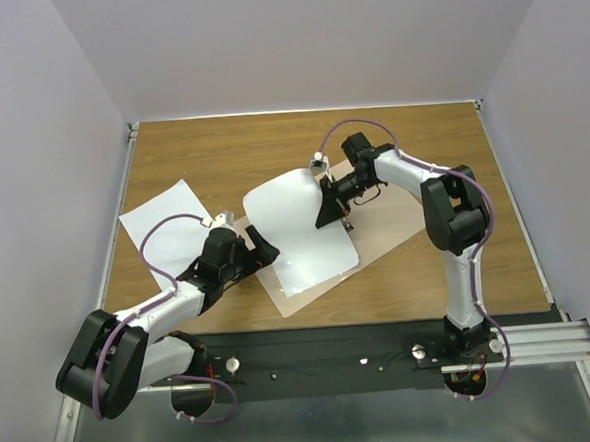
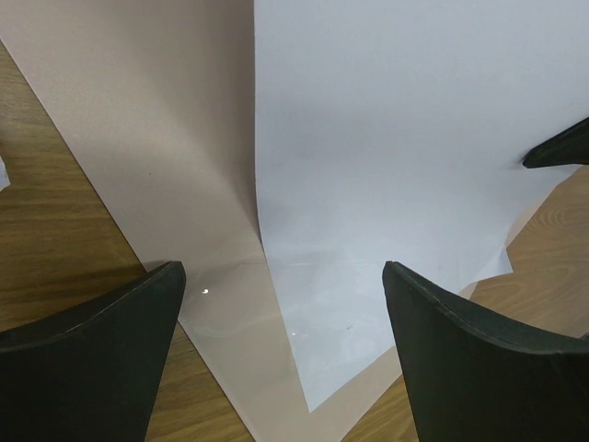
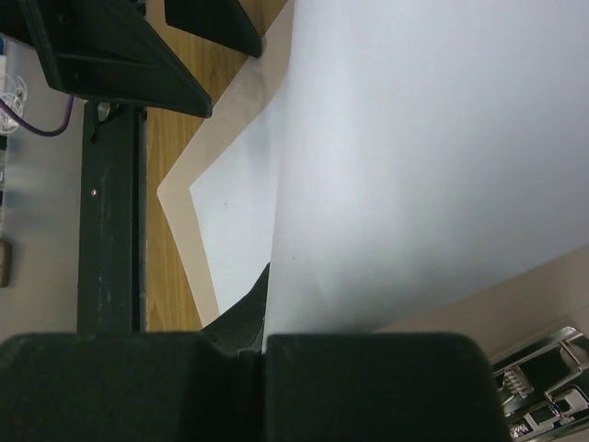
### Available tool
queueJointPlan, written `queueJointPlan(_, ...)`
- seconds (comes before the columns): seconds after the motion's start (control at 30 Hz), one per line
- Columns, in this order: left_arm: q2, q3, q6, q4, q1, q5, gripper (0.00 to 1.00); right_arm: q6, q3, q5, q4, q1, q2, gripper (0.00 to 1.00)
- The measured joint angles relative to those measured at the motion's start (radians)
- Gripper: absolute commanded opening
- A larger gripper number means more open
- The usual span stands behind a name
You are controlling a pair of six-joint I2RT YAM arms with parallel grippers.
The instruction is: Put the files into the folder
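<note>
The tan folder (image 1: 391,233) lies open in the middle of the table, its metal clip (image 3: 545,379) at the fold. One white file (image 1: 300,226) rests on the folder's near leaf and curls upward at its far edge. My right gripper (image 1: 330,207) is shut on that raised edge (image 3: 264,333). The left gripper (image 1: 263,251) stands open just left of this sheet's near corner (image 2: 317,387), its fingers (image 2: 101,354) holding nothing. The sheet (image 2: 396,138) and the folder's pale face (image 2: 138,120) fill the left wrist view. A second white file (image 1: 167,229) lies flat at the table's left, partly under my left arm.
The wooden table (image 1: 231,150) is walled by white panels on three sides. A black mounting rail (image 1: 313,355) runs along the near edge. The right gripper's dark fingertip (image 2: 560,147) shows at the right edge of the left wrist view.
</note>
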Motion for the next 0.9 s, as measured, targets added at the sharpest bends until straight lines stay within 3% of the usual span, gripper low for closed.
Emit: queueJointPlan(0.9,-0.043,-0.042,-0.003,0.029,0.002,0.0,0.98,0.068,0.067,0.025,-0.078,0.082,0.106,0.01)
